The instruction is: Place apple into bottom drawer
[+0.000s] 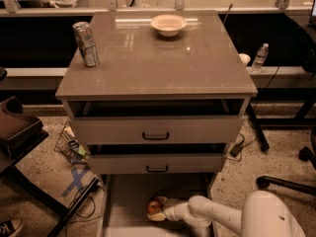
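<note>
Gripper (pixel 158 209) reaches in from the right, low inside the open bottom drawer (pixel 127 201), near its middle, and is opening, the apple (pixel 154 206) still between its pale fingers. Can't tell if the apple touches the drawer floor. On the cabinet (pixel 158 70) top: can (pixel 86 44) far left, bowl (pixel 168 24) far centre.

cabinet top (pixel 158 63): glossy smooth | can (pixel 86 44): shiny metal | claw (pixel 157 210): pale smooth plastic (letting go of apple (pixel 154 205) in bottom drawer (pixel 127 204))

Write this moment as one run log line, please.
gripper: inside bottom drawer, opening around apple | apple: being released | upper drawers: both partly open | countertop: can, bowl
</note>
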### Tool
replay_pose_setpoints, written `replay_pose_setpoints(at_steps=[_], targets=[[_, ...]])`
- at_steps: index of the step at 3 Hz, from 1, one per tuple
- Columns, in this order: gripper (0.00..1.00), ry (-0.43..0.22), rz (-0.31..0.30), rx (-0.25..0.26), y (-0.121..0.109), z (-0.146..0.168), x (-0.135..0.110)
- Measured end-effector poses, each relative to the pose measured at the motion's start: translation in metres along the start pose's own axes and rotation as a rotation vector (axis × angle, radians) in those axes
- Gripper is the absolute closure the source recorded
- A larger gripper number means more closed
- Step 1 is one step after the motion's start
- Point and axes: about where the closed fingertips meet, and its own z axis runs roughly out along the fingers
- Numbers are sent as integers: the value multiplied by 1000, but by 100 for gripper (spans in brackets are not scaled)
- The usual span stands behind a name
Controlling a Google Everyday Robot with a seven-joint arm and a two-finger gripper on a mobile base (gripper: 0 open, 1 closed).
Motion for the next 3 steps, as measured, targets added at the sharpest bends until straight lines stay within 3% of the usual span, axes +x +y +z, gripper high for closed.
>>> replay_pose_setpoints(at_steps=[1, 2, 3], targets=[[51, 0, 0, -3, 2, 1, 0], [20, -1, 1, -7, 4, 4, 0], [0, -2, 2, -11, 6, 5, -1]])
